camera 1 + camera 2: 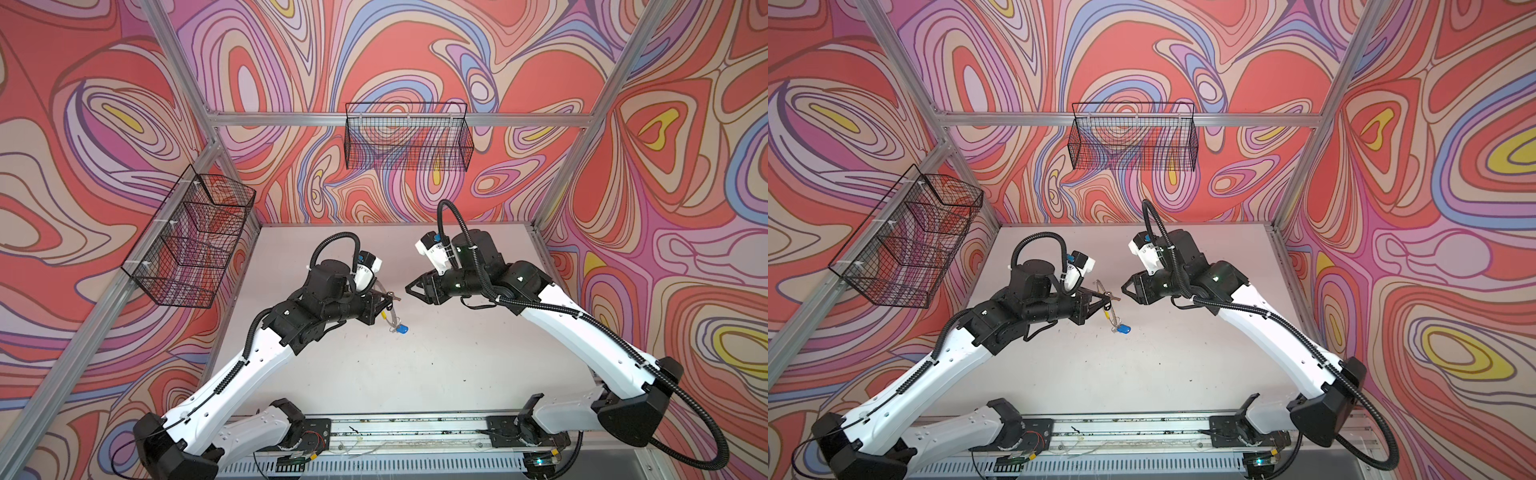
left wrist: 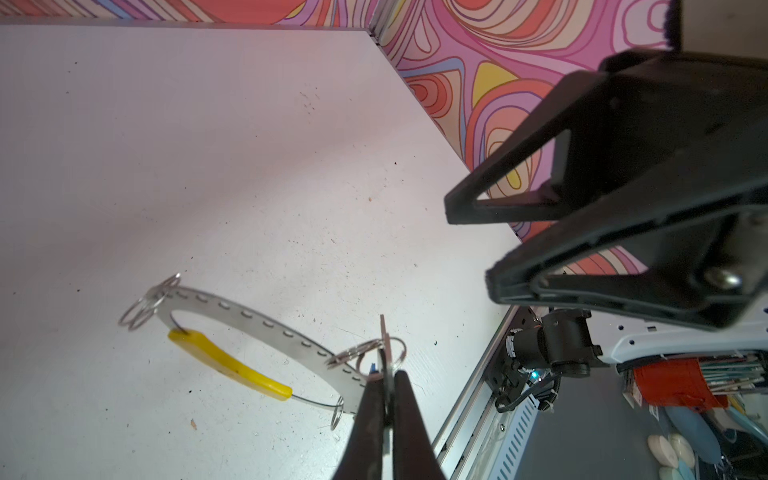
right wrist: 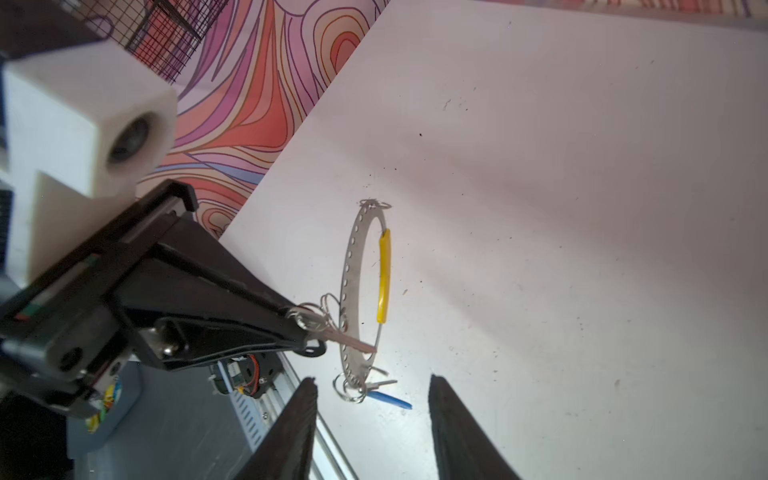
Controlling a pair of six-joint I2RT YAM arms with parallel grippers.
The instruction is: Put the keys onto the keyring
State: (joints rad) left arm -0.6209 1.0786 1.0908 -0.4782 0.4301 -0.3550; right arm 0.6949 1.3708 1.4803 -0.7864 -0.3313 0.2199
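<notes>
Two keys: left gripper (image 3: pixel 297 328) pinches one key (image 3: pixel 353 343), its blade crossing the keyring (image 3: pixel 347 266) that hangs at the tips; the blue-tag key (image 3: pixel 388 399) dangles from the ring's rim; right gripper (image 3: pixel 371 377) spread, near, apart from it

**Keyring** (image 3: pixel 347 266): grey metal band, patterned by one row of small holes, with a yellow sleeve (image 3: pixel 384 276) on one arc.
**Key** (image 3: pixel 353 343): silver.
**Tag** (image 3: pixel 390 400): blue.
**Desk** (image 1: pixel 436 365): off-white, flecked with dark specks.
**Walls** (image 1: pixel 83 124): swirling contour bands in red, pink, purple, blue, cream and yellow.
**Wire baskets** (image 1: pixel 409 141): black grid mesh.
**Arms** (image 1: pixel 232 382): white shells, black joints.
</notes>
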